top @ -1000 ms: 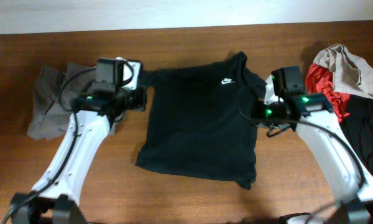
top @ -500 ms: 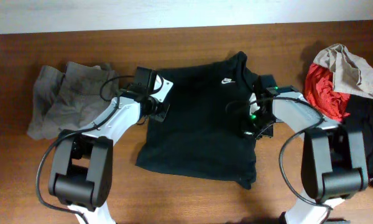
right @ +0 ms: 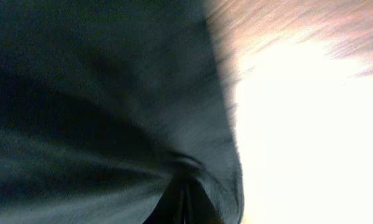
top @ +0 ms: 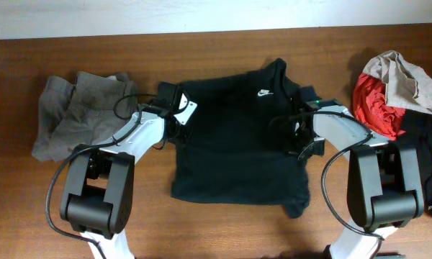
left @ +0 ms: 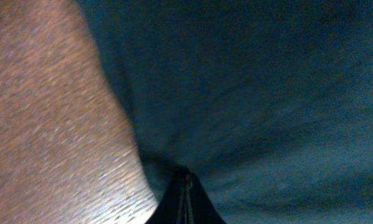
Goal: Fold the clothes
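My left gripper (left: 184, 180) is pinched tight on the left edge of the black T-shirt (top: 234, 147), and my right gripper (right: 184, 188) is clamped on its right edge. The shirt lies mid-frame on the wooden table (top: 223, 43). Grey trousers (top: 72, 115) are crumpled at upper left. A red piece (top: 371, 104) and a beige piece (top: 403, 79) are heaped at far right. A white swoosh logo (top: 261, 93) marks the chest.

White-shelled left arm (top: 133, 134) and right arm (top: 340, 129), black joints (top: 93, 205), looping black cables (top: 328, 188).

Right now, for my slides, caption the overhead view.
Left gripper and right gripper pinch the black T-shirt on a wooden table.
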Robot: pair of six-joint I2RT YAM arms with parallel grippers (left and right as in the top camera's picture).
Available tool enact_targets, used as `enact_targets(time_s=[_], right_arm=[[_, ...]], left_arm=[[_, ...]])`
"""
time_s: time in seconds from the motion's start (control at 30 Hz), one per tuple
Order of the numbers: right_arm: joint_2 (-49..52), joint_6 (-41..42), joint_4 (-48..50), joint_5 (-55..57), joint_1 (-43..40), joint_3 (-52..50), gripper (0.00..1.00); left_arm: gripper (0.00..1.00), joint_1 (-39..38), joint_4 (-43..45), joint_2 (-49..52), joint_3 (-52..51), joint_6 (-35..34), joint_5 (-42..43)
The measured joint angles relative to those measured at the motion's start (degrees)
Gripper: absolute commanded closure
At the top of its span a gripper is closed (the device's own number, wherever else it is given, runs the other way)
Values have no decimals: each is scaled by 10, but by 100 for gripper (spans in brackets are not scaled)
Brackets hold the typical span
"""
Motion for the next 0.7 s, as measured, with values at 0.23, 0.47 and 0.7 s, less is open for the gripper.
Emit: enact_targets(time_s=[0.23,0.47,0.7], right_arm=[[18,-26,63,90,-26,35,91],[21,-51,-78,80,-28,169,61],[21,-62,-219,-35,-26,272,52]], left_arm=[[99,8,-20,0,3,-37,-10],[91,15,-35,-1,8,-51,-15],[55,17,-47,-14,71,-58,-27]])
